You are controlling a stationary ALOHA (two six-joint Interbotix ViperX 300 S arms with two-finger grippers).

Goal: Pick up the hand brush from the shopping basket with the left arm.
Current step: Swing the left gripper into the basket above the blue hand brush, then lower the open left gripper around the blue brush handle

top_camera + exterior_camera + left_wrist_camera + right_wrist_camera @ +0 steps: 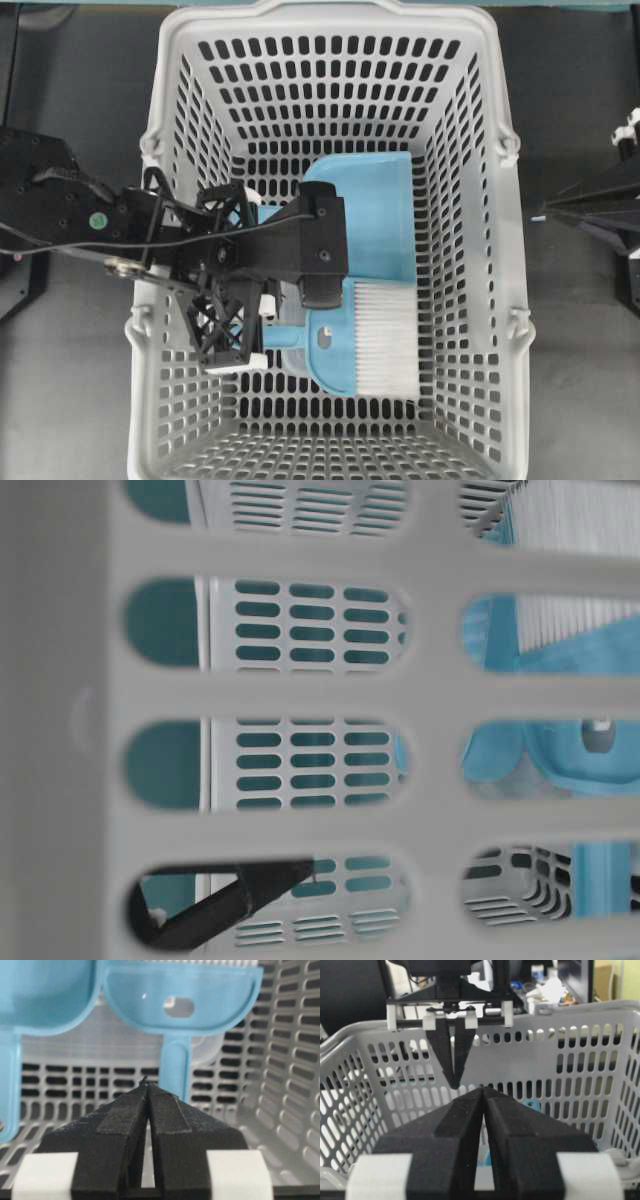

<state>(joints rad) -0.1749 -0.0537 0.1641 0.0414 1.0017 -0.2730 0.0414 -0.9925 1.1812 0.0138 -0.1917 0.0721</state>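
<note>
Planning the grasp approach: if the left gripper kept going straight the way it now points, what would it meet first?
Probably the hand brush's thin handle, just beyond the shut tips of the left gripper and slightly to the right. Depth is unclear, so it might slip past and meet the shopping basket floor.

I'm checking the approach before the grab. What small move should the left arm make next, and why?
Probably open the left end effector. Its fingers are pressed together just short of the brush handle, which lies in the basket beside the dustpan. Shut fingers cannot straddle that thin handle.

Light-blue hand brush point(345, 335) flat in grey shopping basket point(505, 250), white bristles rightward.
</note>
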